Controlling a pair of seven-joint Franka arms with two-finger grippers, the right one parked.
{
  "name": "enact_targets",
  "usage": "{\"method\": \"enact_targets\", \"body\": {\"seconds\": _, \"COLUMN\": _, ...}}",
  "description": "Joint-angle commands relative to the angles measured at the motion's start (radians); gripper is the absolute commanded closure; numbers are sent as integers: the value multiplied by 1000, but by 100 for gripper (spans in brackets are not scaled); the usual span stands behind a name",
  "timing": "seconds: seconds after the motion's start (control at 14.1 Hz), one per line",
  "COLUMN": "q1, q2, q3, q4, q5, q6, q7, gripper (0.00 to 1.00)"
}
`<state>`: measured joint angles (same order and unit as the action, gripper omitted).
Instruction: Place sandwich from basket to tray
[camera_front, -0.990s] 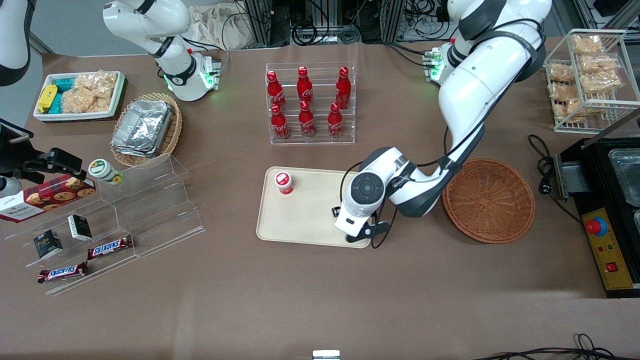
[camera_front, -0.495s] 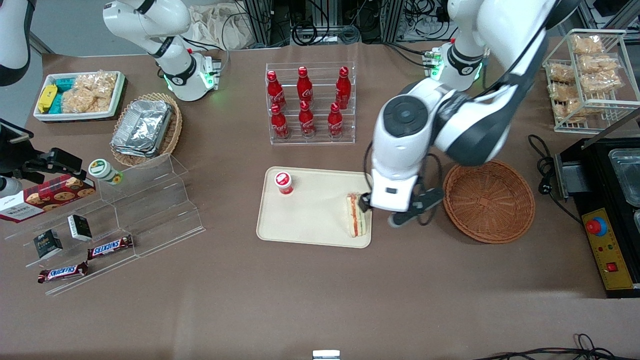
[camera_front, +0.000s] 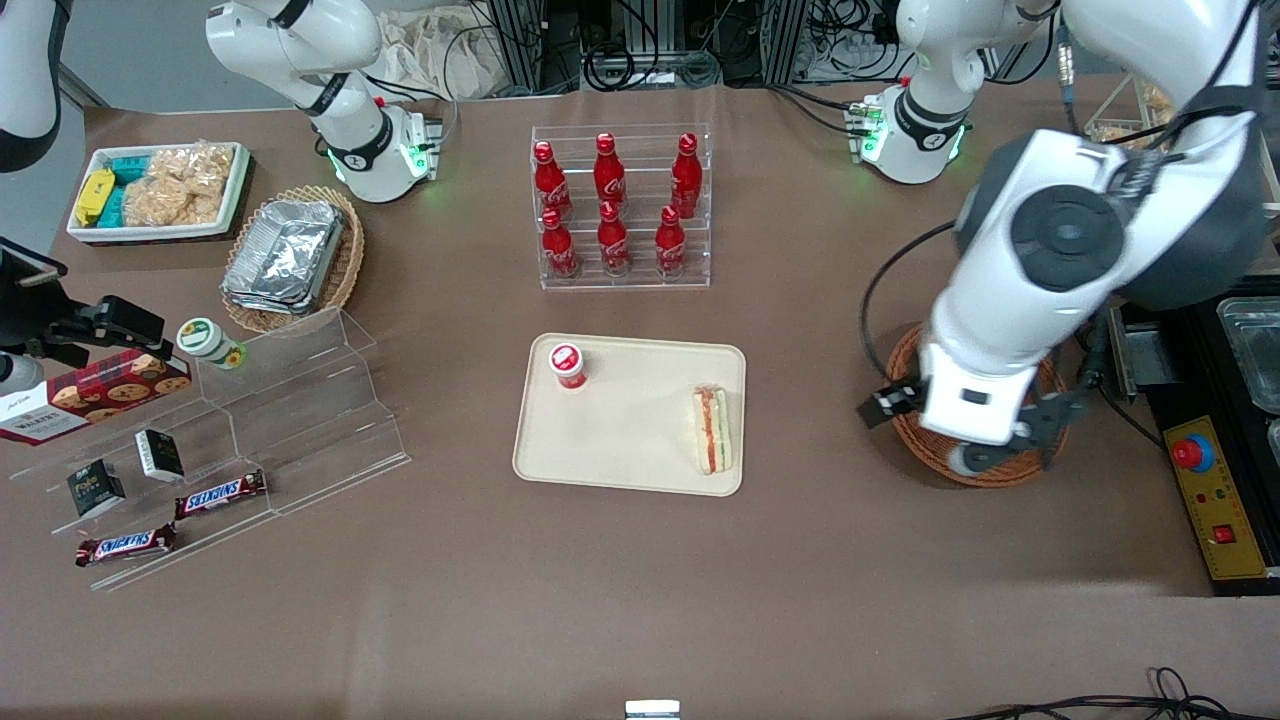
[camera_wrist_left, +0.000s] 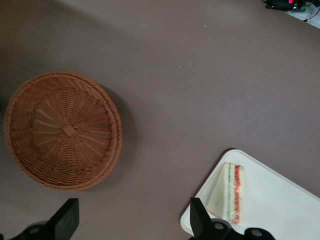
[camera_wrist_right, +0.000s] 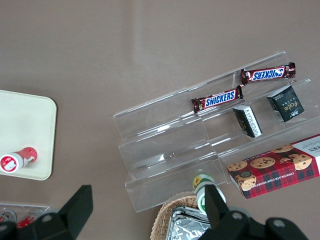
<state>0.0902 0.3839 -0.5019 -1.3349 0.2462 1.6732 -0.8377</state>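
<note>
The sandwich (camera_front: 712, 430) lies on the cream tray (camera_front: 620, 440), at the tray's edge nearest the basket; it also shows in the left wrist view (camera_wrist_left: 230, 192) on the tray (camera_wrist_left: 272, 205). The reddish-brown wicker basket (camera_front: 915, 440) is empty and largely covered by the working arm; the left wrist view shows it whole (camera_wrist_left: 62, 130). My gripper (camera_front: 960, 425) is raised high over the basket, well away from the tray. It is open and empty, with its fingers (camera_wrist_left: 67, 220) spread wide over bare table.
A red-capped small bottle (camera_front: 568, 365) stands on the tray. A clear rack of red cola bottles (camera_front: 620, 205) stands farther from the camera than the tray. A black control box with a red button (camera_front: 1215, 490) sits beside the basket. Acrylic steps with snacks (camera_front: 230, 440) lie toward the parked arm's end.
My gripper let go of the sandwich on the tray, rose and swung away to above the basket. The sandwich stays where it was set down.
</note>
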Motion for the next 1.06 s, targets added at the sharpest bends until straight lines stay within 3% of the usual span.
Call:
{"method": "enact_targets", "body": {"seconds": 0.0, "q1": -78, "q2": -117, "q3": 231, "q4": -44, "q5": -134, "q6": -32, "q7": 223, "gripper": 0}}
{"method": "enact_targets", "body": {"seconds": 0.14, "q1": -131, "q2": -154, "q3": 365, "q4": -46, "q5": -186, "q6": -67, "q7": 372, "gripper": 0}}
{"method": "enact_targets", "body": {"seconds": 0.35, "q1": -167, "q2": -203, "q3": 485, "q4": -58, "q5": -235, "q6": -102, "q7": 558, "gripper": 0}}
{"method": "enact_targets", "body": {"seconds": 0.71, "q1": -197, "q2": -301, "q3": 600, "q4": -167, "q5": -262, "q6": -98, "q7": 693, "gripper": 0}}
{"method": "enact_targets", "body": {"seconds": 0.99, "q1": -199, "q2": -300, "q3": 605, "q4": -153, "q5": -252, "q6": -102, "q7": 750, "gripper": 0}}
